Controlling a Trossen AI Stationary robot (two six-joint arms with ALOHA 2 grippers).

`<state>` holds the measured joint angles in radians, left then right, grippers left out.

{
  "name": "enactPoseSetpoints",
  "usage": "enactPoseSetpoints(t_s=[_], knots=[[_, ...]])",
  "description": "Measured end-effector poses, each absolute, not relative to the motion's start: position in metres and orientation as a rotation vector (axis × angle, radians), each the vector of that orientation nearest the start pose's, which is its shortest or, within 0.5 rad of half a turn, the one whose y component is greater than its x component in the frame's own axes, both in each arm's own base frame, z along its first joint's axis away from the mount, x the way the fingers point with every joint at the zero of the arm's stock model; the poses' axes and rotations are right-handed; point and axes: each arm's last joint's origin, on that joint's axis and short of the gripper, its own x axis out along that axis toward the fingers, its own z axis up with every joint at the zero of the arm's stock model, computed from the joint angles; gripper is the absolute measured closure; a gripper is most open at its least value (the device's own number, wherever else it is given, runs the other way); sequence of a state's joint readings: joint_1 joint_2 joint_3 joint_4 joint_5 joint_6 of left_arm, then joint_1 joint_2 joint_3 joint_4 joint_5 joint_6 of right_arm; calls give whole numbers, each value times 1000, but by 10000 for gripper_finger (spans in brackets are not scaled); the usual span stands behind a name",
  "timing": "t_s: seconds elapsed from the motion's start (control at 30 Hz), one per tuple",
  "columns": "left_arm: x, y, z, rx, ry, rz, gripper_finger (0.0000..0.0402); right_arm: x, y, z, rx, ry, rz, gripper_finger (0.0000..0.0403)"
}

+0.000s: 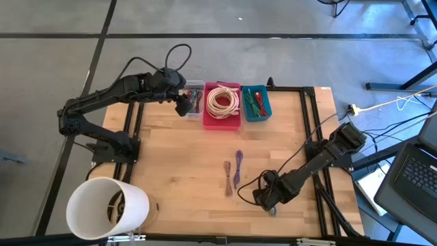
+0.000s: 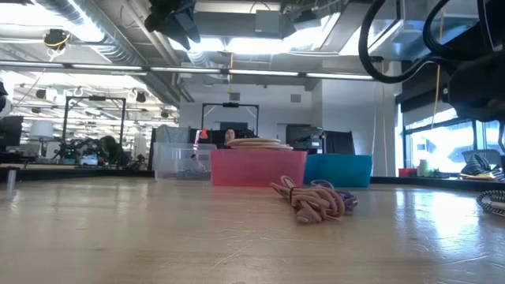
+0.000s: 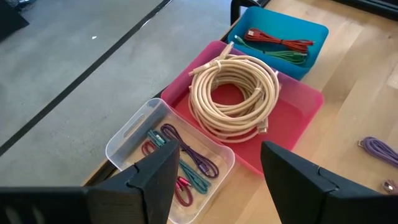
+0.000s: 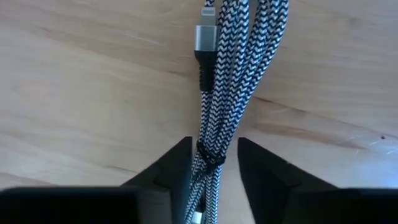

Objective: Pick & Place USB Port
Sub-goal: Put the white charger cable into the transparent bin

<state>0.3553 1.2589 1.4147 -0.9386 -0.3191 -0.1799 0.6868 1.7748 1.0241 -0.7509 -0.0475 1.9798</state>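
My left gripper (image 1: 183, 104) hangs open and empty above the clear bin (image 3: 168, 163), which holds purple, teal and pink cables. My right gripper (image 4: 214, 165) is down at the table near the front right (image 1: 264, 198). Its fingers stand close on either side of a black-and-white braided USB cable bundle (image 4: 233, 68), right at the bundle's tie. The bundle lies on the wood with its silver plug (image 4: 204, 37) pointing away from the gripper. A purple cable (image 1: 238, 164) and a tan cable (image 1: 228, 179) lie on the table's middle. My right gripper's fingers (image 4: 177, 171) point down and lie along the braided bundle, which rests flat on the table. One finger is right at the bundle's side and a strip of wood shows beside the other. I cannot tell whether they touch it.
A pink bin with a coiled cream cable (image 1: 222, 101) and a blue bin with red and green cables (image 1: 256, 102) stand at the far edge beside the clear bin. A white bucket (image 1: 106, 207) stands at the near left corner.
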Motion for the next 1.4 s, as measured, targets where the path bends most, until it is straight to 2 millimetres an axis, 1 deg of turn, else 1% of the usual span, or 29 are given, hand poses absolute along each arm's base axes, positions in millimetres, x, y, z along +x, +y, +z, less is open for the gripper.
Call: enactPoseSetpoints(t_s=[0.07, 0.17, 0.2, 0.3, 0.37, 0.4, 0.47, 0.53, 0.6, 0.67, 0.73, 0.8, 0.87, 0.93, 1.0, 1.13, 1.23, 1.3, 1.4], knots=[[221, 92, 385, -179, 737, 709, 183, 231, 191, 142, 1067, 1354, -939, 306], [221, 92, 385, -186, 736, 705, 183, 232, 191, 143, 1060, 1336, -934, 371], [221, 92, 385, -186, 736, 705, 183, 232, 191, 143, 1054, 1337, -928, 383], [221, 92, 385, -187, 735, 705, 183, 231, 190, 145, 1034, 1336, -937, 384], [221, 92, 385, -188, 735, 706, 183, 230, 188, 156, 997, 1318, -970, 388], [221, 92, 385, -188, 735, 706, 183, 229, 187, 165, 980, 1305, -982, 389], [221, 92, 385, -188, 736, 705, 183, 226, 182, 191, 933, 1285, -1023, 389], [221, 92, 385, -188, 736, 705, 183, 221, 174, 221, 872, 1242, -1070, 389], [221, 92, 385, -188, 736, 706, 183, 216, 165, 257, 824, 1149, -1082, 389], [221, 92, 385, -188, 735, 706, 183, 211, 154, 295, 762, 993, -1044, 389], [221, 92, 385, -188, 734, 706, 183, 208, 144, 329, 703, 786, -962, 389], [222, 92, 386, -195, 717, 708, 183, 206, 136, 359, 617, 570, -877, 389], [225, 92, 389, -209, 672, 678, 183, 203, 127, 384, 525, 409, -825, 389], [231, 92, 394, -231, 600, 605, 183, 203, 119, 403, 442, 338, -801, 389], [238, 91, 403, -229, 494, 496, 183, 203, 111, 420, 363, 321, -781, 389], [255, 85, 430, -152, 203, 215, 183, 209, 96, 449, 212, 294, -759, 389], [266, 78, 446, -99, 14, 23, 183, 217, 86, 470, 148, 264, -734, 389], [274, 74, 453, -83, -84, -77, 183, 223, 81, 482, 114, 248, -695, 389], [286, 72, 456, -96, -174, -208, 183, 233, 75, 496, 80, 216, -604, 389]])
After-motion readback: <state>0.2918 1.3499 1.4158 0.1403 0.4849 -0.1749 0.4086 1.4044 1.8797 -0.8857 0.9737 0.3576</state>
